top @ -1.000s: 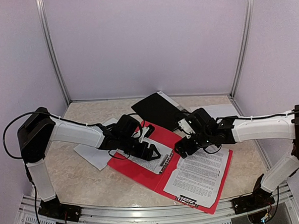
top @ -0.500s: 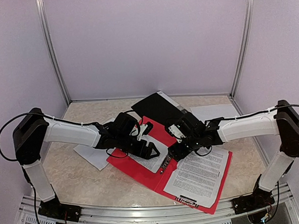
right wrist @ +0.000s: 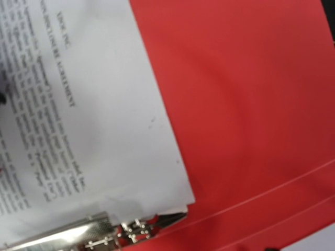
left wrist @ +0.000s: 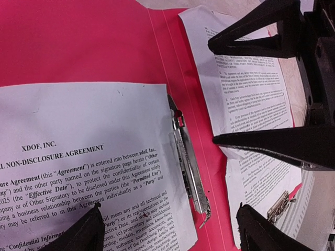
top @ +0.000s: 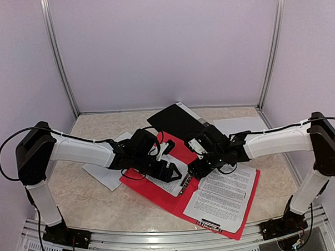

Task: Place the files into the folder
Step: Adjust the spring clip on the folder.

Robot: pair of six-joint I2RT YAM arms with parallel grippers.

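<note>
Left of the metal clip point(left wrist: 187, 157), on the white sheet point(left wrist: 78, 120): heading "XDOF, INC.", under it "NON-DISCLOSURE AGREEMENT", then body lines with "Agreement", "Effective Date", "Permitted Use", "Party" and "Confidential Informat…", cut off at the edge. Right of the clip, on the second sheet point(left wrist: 251, 94): numbered small print, too fine to read.

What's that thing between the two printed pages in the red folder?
A metal clip lies on the red folder between the agreement page and the other printed page. The left wrist view shows it clearly.
</note>
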